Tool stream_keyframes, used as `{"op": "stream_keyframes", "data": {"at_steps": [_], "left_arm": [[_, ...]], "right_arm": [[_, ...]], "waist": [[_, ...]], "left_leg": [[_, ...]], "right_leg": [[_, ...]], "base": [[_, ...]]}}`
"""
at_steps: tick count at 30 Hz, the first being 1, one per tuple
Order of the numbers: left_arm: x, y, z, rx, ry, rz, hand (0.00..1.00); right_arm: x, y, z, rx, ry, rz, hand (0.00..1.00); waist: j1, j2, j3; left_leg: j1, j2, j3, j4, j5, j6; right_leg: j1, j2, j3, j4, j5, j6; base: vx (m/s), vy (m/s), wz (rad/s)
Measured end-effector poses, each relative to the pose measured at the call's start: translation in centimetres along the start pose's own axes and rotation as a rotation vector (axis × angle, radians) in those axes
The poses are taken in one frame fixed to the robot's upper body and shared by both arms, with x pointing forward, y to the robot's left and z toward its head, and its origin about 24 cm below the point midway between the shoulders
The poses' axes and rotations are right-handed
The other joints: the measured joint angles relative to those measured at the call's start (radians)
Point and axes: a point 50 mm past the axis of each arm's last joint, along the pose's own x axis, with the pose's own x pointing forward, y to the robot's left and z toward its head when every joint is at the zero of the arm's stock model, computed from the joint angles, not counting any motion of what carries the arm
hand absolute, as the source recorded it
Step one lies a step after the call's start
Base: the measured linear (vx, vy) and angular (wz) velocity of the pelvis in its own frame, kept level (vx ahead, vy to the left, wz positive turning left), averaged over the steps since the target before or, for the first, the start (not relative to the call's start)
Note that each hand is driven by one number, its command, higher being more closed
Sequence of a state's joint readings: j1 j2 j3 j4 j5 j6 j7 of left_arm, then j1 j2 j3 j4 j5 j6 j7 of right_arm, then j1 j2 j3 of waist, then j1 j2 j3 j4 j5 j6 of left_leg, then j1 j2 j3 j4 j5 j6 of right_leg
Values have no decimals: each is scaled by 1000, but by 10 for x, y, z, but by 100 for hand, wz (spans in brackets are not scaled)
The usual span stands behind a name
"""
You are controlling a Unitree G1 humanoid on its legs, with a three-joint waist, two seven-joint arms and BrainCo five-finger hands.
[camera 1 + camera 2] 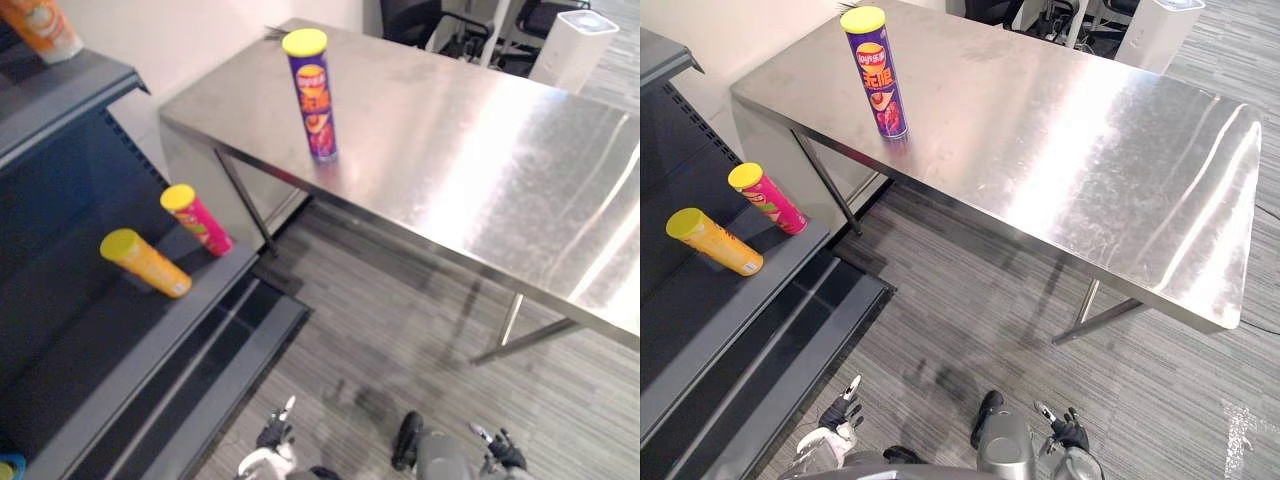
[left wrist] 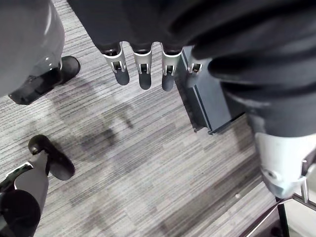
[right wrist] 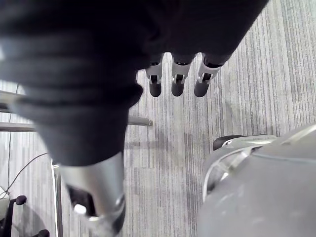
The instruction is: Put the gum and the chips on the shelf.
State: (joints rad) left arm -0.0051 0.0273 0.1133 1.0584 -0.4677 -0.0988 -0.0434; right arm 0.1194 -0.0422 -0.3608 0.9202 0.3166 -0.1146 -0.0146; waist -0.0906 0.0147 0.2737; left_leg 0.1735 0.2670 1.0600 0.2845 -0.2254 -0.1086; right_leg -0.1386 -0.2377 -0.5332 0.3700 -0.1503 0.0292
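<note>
Left hand and right hand hang low, fingers relaxed, empty; purple chips can upright by surface near edge, toward left corner; likely light, slick; wrap mid-body.

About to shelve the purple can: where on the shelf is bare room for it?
The shelf board is bare on the near side of the orange can, toward the robot. The end by the table is crowded: the pink can and orange can stand close together there.
</note>
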Motion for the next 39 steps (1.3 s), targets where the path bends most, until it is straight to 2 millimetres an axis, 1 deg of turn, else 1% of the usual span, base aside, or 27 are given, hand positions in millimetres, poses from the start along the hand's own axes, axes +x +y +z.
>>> {"op": "stream_keyframes", "data": {"at_steps": [2, 4, 5, 6, 7, 8, 9, 10, 11, 12, 13, 14, 15, 16, 17, 18, 19, 20, 22, 24, 25, 27, 30, 33, 35, 37, 39], "left_arm": [[0, 1, -1, -1, 4, 3, 0], [0, 2, -1, -4, 6, 12, 0], [0, 3, -1, -7, 3, 18, 0], [0, 4, 1, -8, -3, 26, 0], [-1, 5, 2, -10, -8, 32, 0], [-1, 7, 3, -14, -15, 36, 0], [-1, 5, 5, -18, -24, 31, 0], [-1, 3, 6, -23, -33, 24, 0], [-1, 2, 6, -34, -35, 23, 0], [-1, 2, 6, -44, -37, 24, 0], [-1, 1, 6, -54, -40, 24, 0], [-1, 0, 6, -54, -42, 22, 0], [-1, 0, 5, -54, -40, 19, 0], [-1, 0, 5, -54, -39, 19, 0], [-1, 0, 4, -54, -34, 20, 0], [-1, 1, 0, -54, -20, 29, 0], [-1, 0, 1, -52, -21, 31, 0], [-1, 0, -1, -39, -12, 38, 0], [-1, 3, 2, -22, -17, 42, 0], [-1, 7, 2, 15, -11, 48, 0], [-1, 10, 1, 22, -5, 58, 0], [-2, 16, -2, 27, 9, 74, 0], [-4, 18, -8, 37, 25, 77, 0], [-5, 18, -12, 48, 45, 80, 0], [-6, 18, -14, 57, 53, 79, 0], [-6, 19, -15, 76, 56, 79, 0], [-7, 21, -16, 77, 58, 84, 0]], "right_arm": [[0, 1, 0, 1, -1, 4, 0], [0, 0, -3, 9, 10, -1, 0], [0, -1, -5, 10, 19, -4, 0], [-1, -2, -7, 9, 30, -8, 0], [-1, -2, -8, 2, 35, -8, 0], [-1, -3, -8, -2, 35, -8, 0], [0, -4, -6, -3, 29, -11, 0], [0, -6, -4, -7, 21, -17, 0], [1, -9, -2, -12, 13, -24, 0], [1, -10, -1, -14, 11, -27, 0], [2, -13, 0, -12, 12, -43, 0], [2, -14, 0, -8, 11, -51, 0], [2, -15, 1, 0, 10, -66, 0], [2, -15, 2, 4, 7, -69, 0], [3, -15, 2, 7, 5, -72, 0], [2, -17, 2, 5, 4, -78, 0], [2, -16, 2, 7, 5, -77, 0], [-2, -16, -9, 17, 34, -82, 0], [-4, -13, -16, 28, 50, -80, 0], [-5, -6, -20, 41, 60, -70, 0], [-3, -1, -18, 46, 56, -58, 0], [-2, 4, -17, 47, 52, -54, 0], [-3, 3, -18, 48, 55, -69, 0], [-3, -7, -18, 100, 58, -129, 0], [-4, -19, -18, 179, 60, -204, 0], [-4, -44, -13, 311, 46, -341, 0], [-4, -61, -2, 407, 7, -423, 0]], "waist": [[-13, 0, 0], [-16, 1, 0], [-14, -1, 0], [-12, -1, 0], [-13, -1, 1], [-15, -15, 10], [-13, -12, 10], [-8, -15, 11], [-4, -14, 11], [-2, -14, 11], [7, -11, 9], [12, -11, 9], [14, -3, 5], [14, 0, 3], [15, 8, -1], [15, 14, -6], [13, 12, -7], [11, -12, -27], [11, -26, -37], [14, -40, -50], [16, -40, -51], [16, -37, -54], [16, -33, -78], [15, -25, -92], [16, -15, -102], [17, -18, -113], [17, -19, -122]], "left_leg": [[-2, 18, -3, 35, -15, 1], [-7, 74, 1, 129, -32, -1], [-13, 93, -5, 177, -30, 3], [-31, 139, -50, 260, -13, 31], [-70, 163, -184, 338, 22, 88], [-107, 161, -269, 368, 10, 96], [-137, 119, -399, 345, -14, 52], [-159, 60, -508, 284, -29, 31], [-176, 20, -561, 215, -28, 29], [-183, 4, -580, 171, -26, 27], [-203, -24, -630, 55, -5, 5], [-211, -33, -657, 8, 12, 0], [-226, -46, -710, -71, 45, -10], [-230, -50, -735, -100, 62, -15], [-229, -58, -767, -129, 111, -27], [-205, -73, -784, -148, 192, -17], [-187, -87, -780, -153, 193, -10], [-166, -129, -765, -180, 186, 4], [-170, -153, -763, -180, 184, 9], [-163, -184, -748, -185, 181, 13], [-149, -192, -734, -191, 181, 13], [-124, -197, -719, -206, 181, 13], [-98, -200, -712, -241, 181, 13], [-80, -190, -711, -277, 181, 13], [-72, -176, -711, -295, 182, 13], [-63, -177, -711, -312, 182, 14], [-62, -182, -712, -329, 182, 14]], "right_leg": [[-8, -7, -1, 27, -22, -1], [-11, -2, 3, 61, -69, -1], [-9, 3, 8, 62, -75, -4], [3, 20, 23, 62, -83, -14], [27, 40, 43, 45, -94, -27], [41, 48, 53, 31, -95, -28], [57, 48, 70, 16, -90, -33], [71, 49, 105, -4, -90, -26], [84, 50, 130, -21, -86, -20], [88, 50, 145, -27, -85, -18], [91, 52, 177, -40, -81, -9], [91, 55, 192, -45, -78, -5], [91, 68, 215, -60, -71, 7], [91, 73, 226, -62, -66, 21], [93, 83, 257, -65, -65, 39], [100, 85, 286, -66, -61, 51], [113, 71, 298, -72, -56, 61], [134, 39, 308, -124, -35, 92], [148, 21, 308, -160, -18, 113], [176, -1, 313, -223, 18, 133], [192, -5, 321, -251, 42, 136], [207, -6, 323, -271, 65, 136], [215, -1, 323, -291, 70, 136], [219, 17, 323, -310, 77, 127], [225, 33, 323, -334, 103, 120], [234, 38, 323, -357, 111, 120], [231, 37, 323, -370, 112, 120]], "base": [[-4, -32, 4], [6, -62, -6], [29, -74, -21], [58, -167, -34], [45, -180, -38], [41, -165, -39], [9, -66, -55], [48, -40, -76], [59, -14, -76], [84, 15, -81], [62, 30, -68], [100, 65, -83], [96, 79, -61], [164, 141, -80], [263, 255, -82], [237, 224, -78], [360, 356, -49], [259, 262, -15], [230, 225, 1], [181, 170, -14], [171, 166, -24], [121, 104, -29], [83, 41, -19], [51, -6, -12], [-1, 3, -11], [-51, -3, -8], [-62, 3, -7]]}}
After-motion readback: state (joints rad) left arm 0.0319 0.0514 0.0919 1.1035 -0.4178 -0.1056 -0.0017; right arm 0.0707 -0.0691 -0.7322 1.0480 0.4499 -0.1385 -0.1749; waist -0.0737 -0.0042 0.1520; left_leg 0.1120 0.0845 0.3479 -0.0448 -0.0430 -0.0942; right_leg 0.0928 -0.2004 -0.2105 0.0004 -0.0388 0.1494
